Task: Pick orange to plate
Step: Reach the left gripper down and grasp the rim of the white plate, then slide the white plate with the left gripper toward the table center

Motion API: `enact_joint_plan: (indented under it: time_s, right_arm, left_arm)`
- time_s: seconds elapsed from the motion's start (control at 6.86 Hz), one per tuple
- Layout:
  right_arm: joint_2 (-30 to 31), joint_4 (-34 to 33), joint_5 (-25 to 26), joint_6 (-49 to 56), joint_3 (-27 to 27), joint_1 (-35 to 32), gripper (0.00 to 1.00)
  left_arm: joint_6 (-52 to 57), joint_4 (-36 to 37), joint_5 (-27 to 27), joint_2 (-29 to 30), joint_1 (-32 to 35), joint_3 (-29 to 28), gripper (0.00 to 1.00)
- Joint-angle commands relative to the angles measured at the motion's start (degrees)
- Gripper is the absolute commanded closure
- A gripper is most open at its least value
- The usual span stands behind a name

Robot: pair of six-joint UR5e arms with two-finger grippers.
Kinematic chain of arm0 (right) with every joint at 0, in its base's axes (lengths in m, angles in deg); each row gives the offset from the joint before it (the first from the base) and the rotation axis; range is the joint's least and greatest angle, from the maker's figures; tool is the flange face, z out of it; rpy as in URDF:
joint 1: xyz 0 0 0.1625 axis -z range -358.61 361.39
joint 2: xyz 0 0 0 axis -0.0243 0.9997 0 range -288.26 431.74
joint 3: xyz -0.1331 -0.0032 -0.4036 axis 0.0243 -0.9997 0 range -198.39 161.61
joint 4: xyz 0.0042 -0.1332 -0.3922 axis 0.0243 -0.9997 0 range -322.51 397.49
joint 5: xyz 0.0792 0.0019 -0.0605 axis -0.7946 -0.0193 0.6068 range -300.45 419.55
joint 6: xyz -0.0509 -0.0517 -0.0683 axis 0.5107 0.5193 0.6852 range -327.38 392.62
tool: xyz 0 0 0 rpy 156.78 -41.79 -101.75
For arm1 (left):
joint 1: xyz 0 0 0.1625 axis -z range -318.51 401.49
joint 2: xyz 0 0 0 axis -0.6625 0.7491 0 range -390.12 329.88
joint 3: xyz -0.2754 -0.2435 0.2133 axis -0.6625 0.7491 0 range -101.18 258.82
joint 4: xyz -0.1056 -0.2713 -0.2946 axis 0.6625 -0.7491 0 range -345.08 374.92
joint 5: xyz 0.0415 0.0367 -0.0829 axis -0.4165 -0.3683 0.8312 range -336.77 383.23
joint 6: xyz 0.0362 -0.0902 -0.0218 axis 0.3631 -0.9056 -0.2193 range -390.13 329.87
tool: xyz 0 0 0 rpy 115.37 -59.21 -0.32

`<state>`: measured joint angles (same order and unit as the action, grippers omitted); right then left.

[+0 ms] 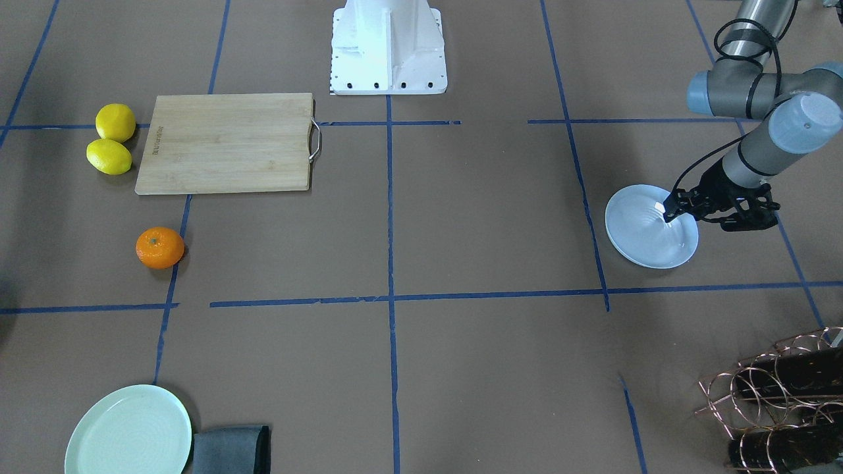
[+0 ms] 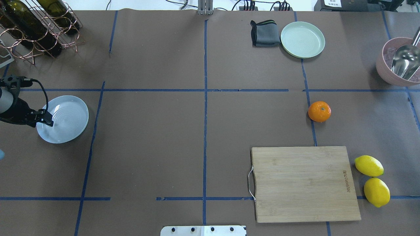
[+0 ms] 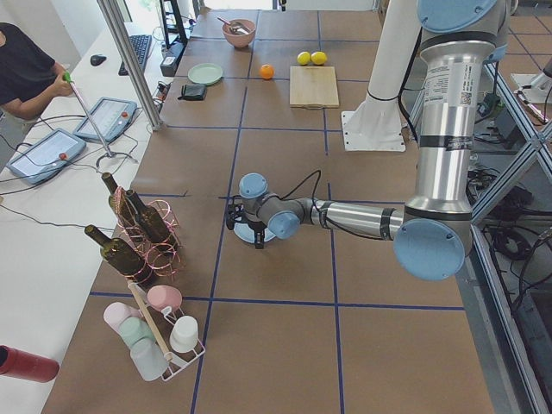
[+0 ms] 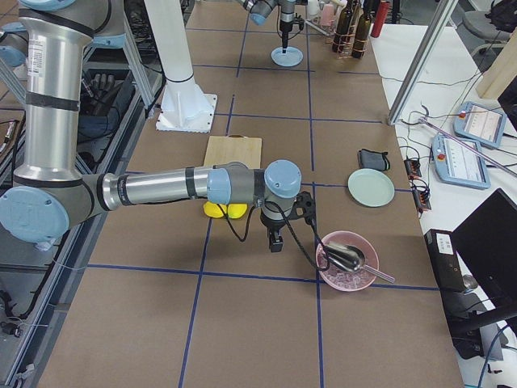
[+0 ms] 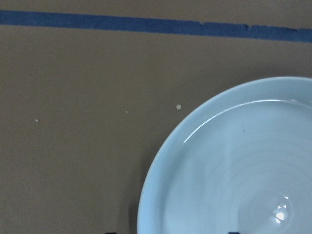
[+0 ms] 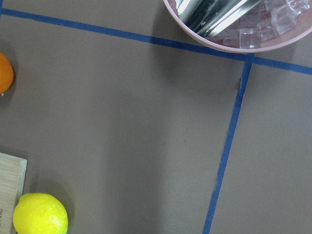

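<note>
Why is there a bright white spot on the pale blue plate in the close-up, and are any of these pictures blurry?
Left wrist view: the spot looks like light reflected off the glossy plate, and the whole picture is a little soft. Front-facing view: the orange is sharp, with only a faint shadow. Right wrist view: the metal scoop mirrors bright light, and the lemon is slightly soft.

Orange (image 6: 4, 73): cropped, left edge. Plate (image 5: 234, 165): cropped, lower right. Right gripper (image 4: 275, 245): jaws too small to tell.
</note>
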<state>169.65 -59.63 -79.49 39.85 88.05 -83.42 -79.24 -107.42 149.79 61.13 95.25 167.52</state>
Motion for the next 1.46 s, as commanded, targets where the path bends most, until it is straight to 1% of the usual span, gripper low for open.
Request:
enact_joint_plan:
  time_s: [0.0,0.15,0.44,0.58,0.73,0.88,1.02,1.17,1.31]
  right_arm:
    - [0.00,0.00,-0.09,-0.02,0.00,0.00,0.00]
    - [0.00,0.00,-0.18,-0.02,0.00,0.00,0.00]
    - [0.00,0.00,-0.26,-0.02,0.00,0.00,0.00]
    - [0.00,0.09,-0.44,-0.10,0.08,0.00,0.00]
    - [-0.17,0.09,-0.44,-0.11,0.26,0.00,0.00]
    - [-0.26,0.09,-0.44,-0.11,0.35,0.00,0.00]
    - [-0.35,0.09,-0.53,-0.11,0.35,0.00,0.00]
    - [-0.35,0.09,-0.53,-0.11,0.43,0.00,0.00]
    - [-0.35,0.09,-0.53,-0.11,0.43,0.00,0.00]
  left_arm:
    - [-0.02,-0.09,0.18,0.33,-0.06,-0.02,1.00]
    - [0.07,-0.09,0.01,0.68,-0.06,-0.54,1.00]
    - [-0.19,0.17,0.79,1.46,-0.06,2.86,1.00]
    - [-0.80,0.70,3.84,3.47,-0.06,5.32,1.00]
    - [-2.38,0.88,8.57,8.36,-0.06,5.34,1.00]
    - [-8.92,0.88,8.79,15.90,-1.19,4.47,1.00]
    - [-17.77,0.70,8.18,21.45,-8.25,4.20,1.00]
    - [-25.08,0.79,3.74,26.03,-14.59,4.29,1.00]
    - [-27.33,0.88,-2.31,30.26,-18.91,2.81,1.00]
